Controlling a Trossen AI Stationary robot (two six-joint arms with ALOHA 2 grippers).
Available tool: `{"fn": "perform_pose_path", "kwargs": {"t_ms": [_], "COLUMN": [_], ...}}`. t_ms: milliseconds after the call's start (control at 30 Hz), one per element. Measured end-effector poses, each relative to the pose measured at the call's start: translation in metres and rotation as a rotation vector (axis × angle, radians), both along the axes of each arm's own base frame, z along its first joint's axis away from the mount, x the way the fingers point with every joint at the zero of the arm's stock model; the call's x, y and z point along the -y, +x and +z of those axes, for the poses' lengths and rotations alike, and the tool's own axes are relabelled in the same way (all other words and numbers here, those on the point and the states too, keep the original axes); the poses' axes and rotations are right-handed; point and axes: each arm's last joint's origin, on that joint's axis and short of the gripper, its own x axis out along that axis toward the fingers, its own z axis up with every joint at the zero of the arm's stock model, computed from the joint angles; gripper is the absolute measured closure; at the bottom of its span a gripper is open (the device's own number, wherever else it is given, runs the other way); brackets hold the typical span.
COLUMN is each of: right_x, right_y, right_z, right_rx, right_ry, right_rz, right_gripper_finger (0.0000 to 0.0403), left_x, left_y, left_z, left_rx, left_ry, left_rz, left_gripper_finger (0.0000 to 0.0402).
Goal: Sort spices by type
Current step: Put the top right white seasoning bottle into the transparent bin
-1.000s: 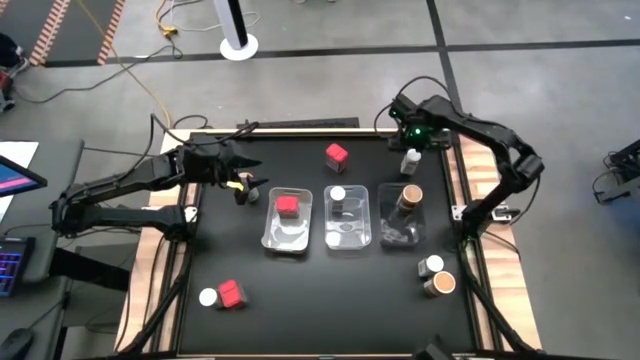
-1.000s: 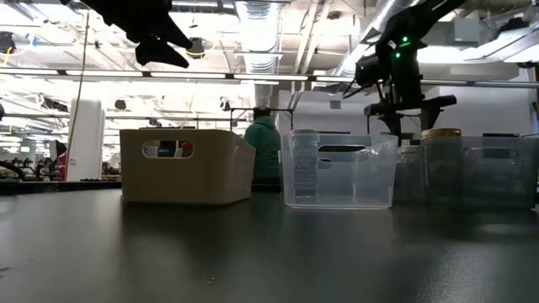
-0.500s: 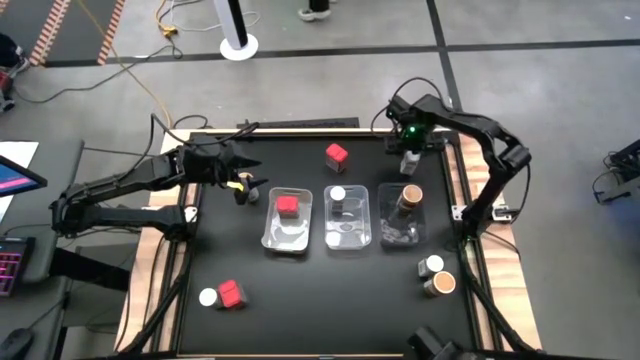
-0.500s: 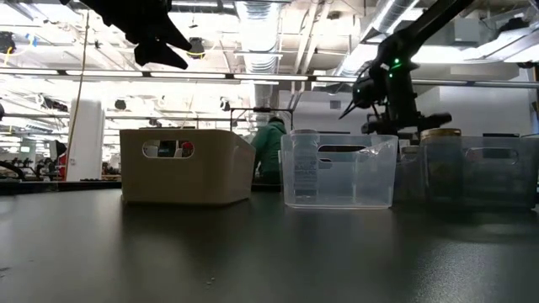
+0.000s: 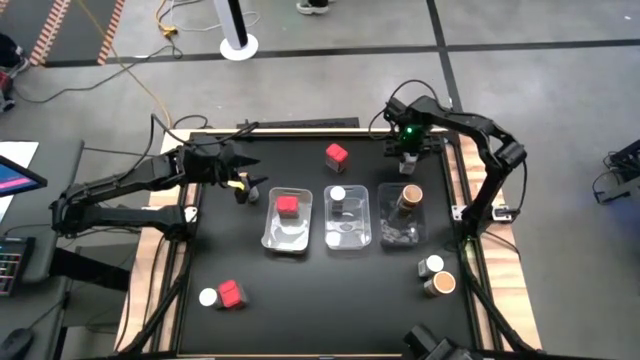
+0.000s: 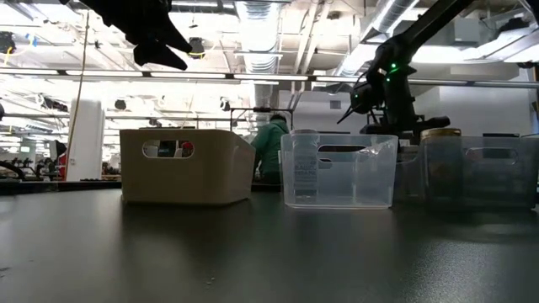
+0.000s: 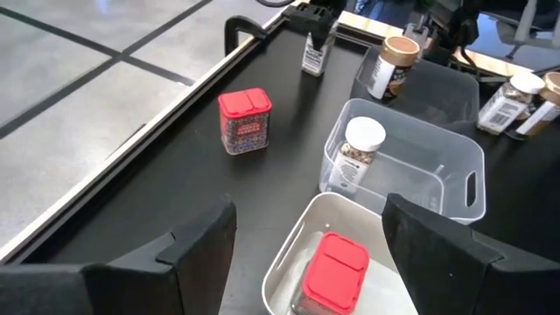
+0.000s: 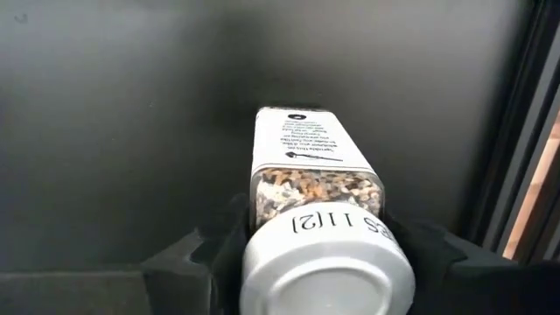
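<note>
Since a second ago, the right gripper (image 5: pixel 407 152) has come down at the far right corner of the black table (image 5: pixel 300 280) over a white-lidded jar (image 8: pixel 317 219). From above that jar shows just below the fingers; the right wrist view shows the fingers (image 8: pixel 197 254) pressed against both sides of it just under the lid, so it looks gripped. The left gripper (image 5: pixel 238 172) hangs above the table's left side, fingers wide apart and empty, unchanged. Its wrist view shows what the low view hides: a red box (image 7: pixel 333 271) in the nearest tray (image 7: pixel 289 254), a white-lidded jar (image 7: pixel 356 150) in the clear tray (image 7: pixel 455 166), and another red box (image 7: pixel 244 120) loose on the table.
</note>
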Motion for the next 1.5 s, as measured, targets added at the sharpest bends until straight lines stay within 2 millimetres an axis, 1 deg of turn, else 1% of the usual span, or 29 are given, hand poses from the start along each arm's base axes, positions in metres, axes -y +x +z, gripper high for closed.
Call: {"fn": "perform_pose_path", "kwargs": {"t_ms": [233, 300, 367, 567, 733, 900, 1100, 1167, 1267, 1367, 1500], "right_x": [-0.001, -0.003, -0.005, -0.016, -0.034, -0.064, -0.098, -0.107, -0.117, -0.124, -0.125], "right_y": [-0.001, -0.002, -0.004, -0.014, -0.026, -0.041, -0.051, -0.051, -0.046, -0.041, -0.031], "right_z": [0.001, 0.004, 0.011, 0.042, 0.077, 0.114, 0.150, 0.158, 0.168, 0.178, 0.197], "right_rx": [-0.002, 0.002, 0.014, 0.092, 0.219, 0.337, 0.512, 0.562, 0.616, 0.651, 0.679], "right_ry": [0.009, 0.003, -0.016, -0.105, -0.185, -0.311, -0.482, -0.537, -0.622, -0.685, -0.731], "right_rz": [0.041, 0.051, 0.056, 0.102, 0.121, 0.150, 0.241, 0.305, 0.459, 0.591, 0.689], "right_gripper_finger": [0.0178, 0.0178, 0.0178, 0.0178, 0.0178, 0.0178, 0.0178, 0.0178, 0.0178, 0.0176, 0.0178], "left_x": [0.000, 0.000, 0.000, 0.000, 0.000, 0.000, 0.000, 0.000, 0.000, 0.000, 0.000], "left_y": [0.000, 0.000, 0.000, 0.000, 0.001, 0.001, 0.001, 0.001, 0.001, 0.001, 0.001], "left_z": [0.000, 0.000, 0.000, 0.001, 0.002, 0.002, 0.002, 0.002, 0.002, 0.002, 0.002], "left_rx": [0.001, 0.000, 0.001, 0.009, 0.014, 0.025, 0.043, 0.038, 0.037, 0.028, 0.023], "left_ry": [0.002, 0.003, 0.003, 0.006, 0.008, -0.007, -0.041, -0.030, -0.028, -0.007, 0.006], "left_rz": [0.004, 0.006, 0.006, 0.006, 0.006, 0.013, 0.030, 0.024, 0.023, 0.013, 0.006], "left_gripper_finger": [0.0127, 0.0127, 0.0127, 0.0127, 0.0127, 0.0127, 0.0127, 0.0127, 0.0127, 0.0127, 0.0127]}}
